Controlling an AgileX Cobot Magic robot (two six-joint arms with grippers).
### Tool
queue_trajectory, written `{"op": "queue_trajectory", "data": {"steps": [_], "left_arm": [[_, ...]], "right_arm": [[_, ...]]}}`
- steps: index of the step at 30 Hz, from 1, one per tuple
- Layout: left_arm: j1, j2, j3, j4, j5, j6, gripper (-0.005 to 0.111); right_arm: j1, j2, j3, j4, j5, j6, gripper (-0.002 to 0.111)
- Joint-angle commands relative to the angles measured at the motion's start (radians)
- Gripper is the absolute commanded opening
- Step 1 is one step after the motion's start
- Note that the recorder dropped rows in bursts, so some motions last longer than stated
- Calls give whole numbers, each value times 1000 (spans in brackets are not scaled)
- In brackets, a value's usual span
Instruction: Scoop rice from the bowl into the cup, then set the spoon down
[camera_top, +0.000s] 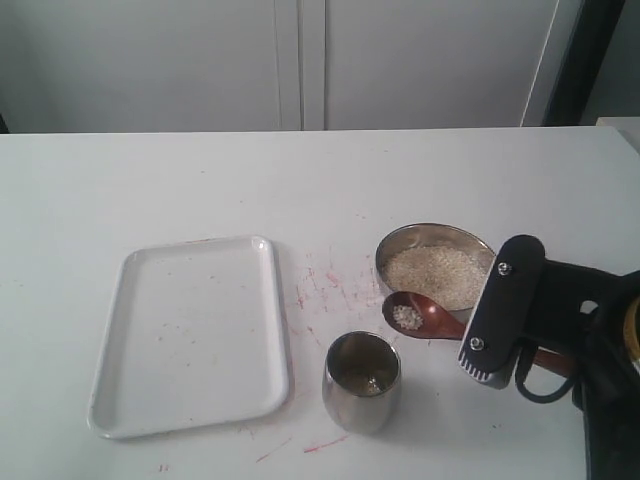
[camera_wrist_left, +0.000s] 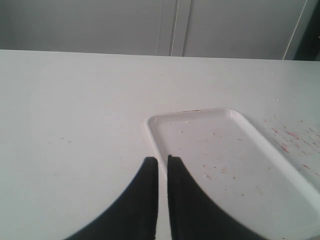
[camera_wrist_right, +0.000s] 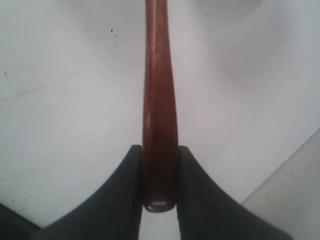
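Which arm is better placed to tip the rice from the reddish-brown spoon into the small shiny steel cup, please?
The right. The right gripper is shut on the reddish-brown spoon, which carries rice just beside the small steel cup. The left gripper is slightly open, empty, over by the white rectangular tray.

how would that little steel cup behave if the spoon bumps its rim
The cup is narrow with a rounded base, so a rim knock from the spoon would probably rock or tip it. Polished steel on the smooth table likely slides easily. It looks nearly empty, so probably light.
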Motion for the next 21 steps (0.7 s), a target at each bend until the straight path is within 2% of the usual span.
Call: {"op": "queue_trajectory", "data": {"steps": [1,9,21], "left_arm": [[-2,-4,-3,-9,-4,-2,14],[-2,-4,-3,-9,-4,-2,14],[-2,-4,-3,-9,-4,-2,14]], "right_arm": [[2,-6,10,-16,3,28,0],[2,-2,10,-16,-39,28,0],[2,-2,10,-120,-95,33,0]]}}
